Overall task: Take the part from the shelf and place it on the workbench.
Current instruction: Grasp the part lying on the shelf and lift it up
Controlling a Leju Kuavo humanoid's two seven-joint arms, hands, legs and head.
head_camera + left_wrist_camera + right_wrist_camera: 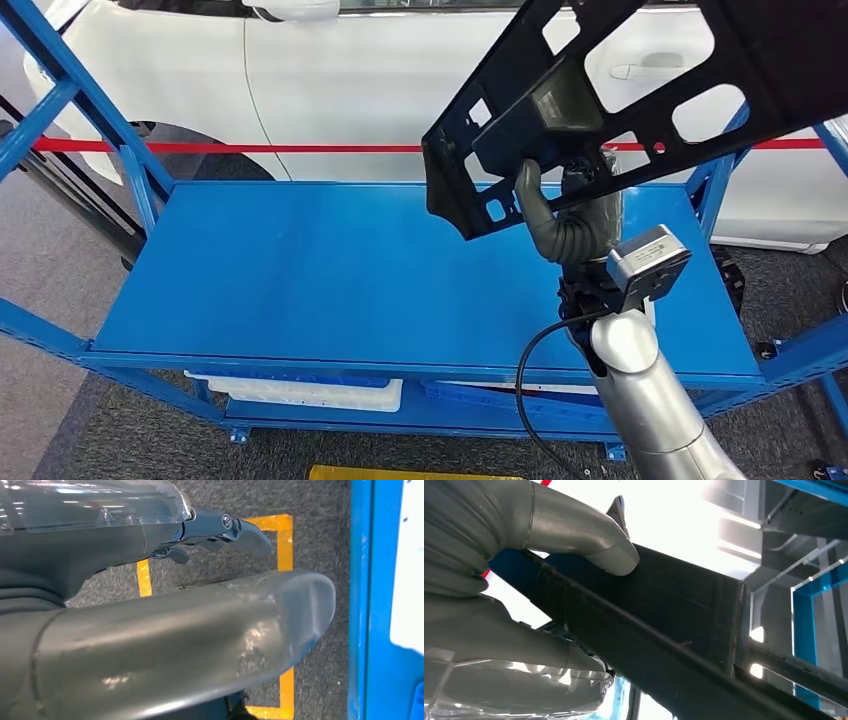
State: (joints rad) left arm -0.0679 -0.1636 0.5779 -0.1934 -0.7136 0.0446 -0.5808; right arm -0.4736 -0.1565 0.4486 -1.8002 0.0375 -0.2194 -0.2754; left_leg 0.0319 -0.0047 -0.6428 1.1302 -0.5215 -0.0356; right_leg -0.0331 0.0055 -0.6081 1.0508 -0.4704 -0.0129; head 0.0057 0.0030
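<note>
- Right hand (556,222): centre-right of the head view, raised on the silver arm (640,390). It grips the black part (600,95), thumb pressed on the part's near face.
- Right wrist view: the grey thumb (589,537) lies across the edge of the part (664,625), with the remaining fingers below that edge. The part is clamped between them.
- Part: a flat black panel with several cut-out openings, tilted, running from the frame's centre up to the upper right corner of the head view. It is held in the air above the right portion of the blue shelf surface (330,270) and does not touch it.
- Left hand (165,630): seen close up in the left wrist view. The thumb and the darker fingers (235,527) are extended and apart, with nothing between them.
- Beyond the left hand: grey carpeted floor (310,540) with yellow tape lines (286,540), and a blue frame upright (370,600) at the right of that view.
- Background, top of the head view: a white car (330,90) and a red barrier strip (300,148) behind the blue shelf.
</note>
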